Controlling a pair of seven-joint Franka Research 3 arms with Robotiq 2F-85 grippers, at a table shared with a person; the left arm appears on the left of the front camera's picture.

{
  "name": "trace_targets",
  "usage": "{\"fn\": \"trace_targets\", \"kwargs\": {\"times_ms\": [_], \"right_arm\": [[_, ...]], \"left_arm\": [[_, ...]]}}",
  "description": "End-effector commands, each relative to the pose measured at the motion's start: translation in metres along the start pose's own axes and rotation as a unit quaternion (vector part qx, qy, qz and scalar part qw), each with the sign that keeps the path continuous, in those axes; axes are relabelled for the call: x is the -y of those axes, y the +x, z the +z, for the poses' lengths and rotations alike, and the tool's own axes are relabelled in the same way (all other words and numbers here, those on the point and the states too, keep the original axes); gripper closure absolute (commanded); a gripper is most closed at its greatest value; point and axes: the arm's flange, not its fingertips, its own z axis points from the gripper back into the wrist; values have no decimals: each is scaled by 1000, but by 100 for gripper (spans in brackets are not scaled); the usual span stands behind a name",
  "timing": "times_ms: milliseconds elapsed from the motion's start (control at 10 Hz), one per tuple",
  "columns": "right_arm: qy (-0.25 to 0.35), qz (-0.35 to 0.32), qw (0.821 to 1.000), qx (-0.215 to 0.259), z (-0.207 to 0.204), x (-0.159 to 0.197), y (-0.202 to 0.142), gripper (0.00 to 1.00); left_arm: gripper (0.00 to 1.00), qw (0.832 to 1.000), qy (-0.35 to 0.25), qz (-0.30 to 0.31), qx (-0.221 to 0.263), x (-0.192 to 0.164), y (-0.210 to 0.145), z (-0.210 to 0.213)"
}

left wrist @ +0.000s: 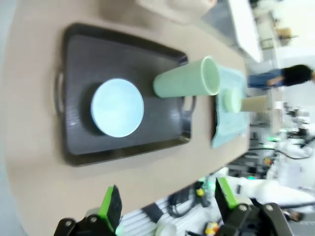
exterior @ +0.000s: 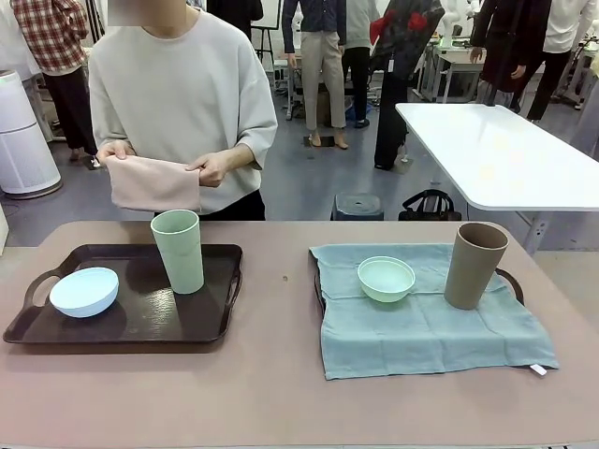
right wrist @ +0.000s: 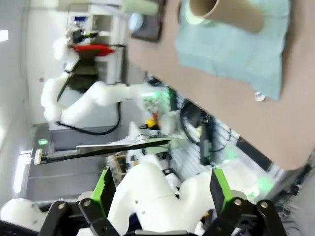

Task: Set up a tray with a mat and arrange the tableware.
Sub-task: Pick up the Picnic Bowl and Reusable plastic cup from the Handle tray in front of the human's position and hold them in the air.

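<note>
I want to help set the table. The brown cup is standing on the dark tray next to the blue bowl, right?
Not quite. The cup standing on the dark tray next to the blue bowl is the pale green cup. The front view shows it; the brown cup stands on the teal mat.

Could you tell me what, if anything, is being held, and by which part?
The left gripper and right gripper are empty; the person's hands hold a pink cloth by its top corners.
</note>
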Motion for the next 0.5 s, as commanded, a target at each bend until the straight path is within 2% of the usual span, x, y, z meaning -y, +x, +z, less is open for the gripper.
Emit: {"fn": "trace_targets", "kwargs": {"times_ms": [0, 100, 200, 300, 400], "right_arm": [[76, 6, 997, -19, 11, 24, 5, 0], [122, 19, 992, -36, 0, 25, -10, 0], [118, 24, 992, -39, -6, 20, -23, 0], [98, 6, 995, -5, -10, 15, -35, 0], [61, -46, 995, 67, -12, 16, -42, 0]], "left_arm": [[0, 996, -88, -12, -2, -18, 12, 2], [0, 992, -122, -38, 11, -21, -2, 10], [0, 989, -138, -51, 15, -21, -19, 13], [0, 988, -142, -58, 29, -21, -32, 11], [0, 987, -132, -61, 62, -24, -42, 13]]}}
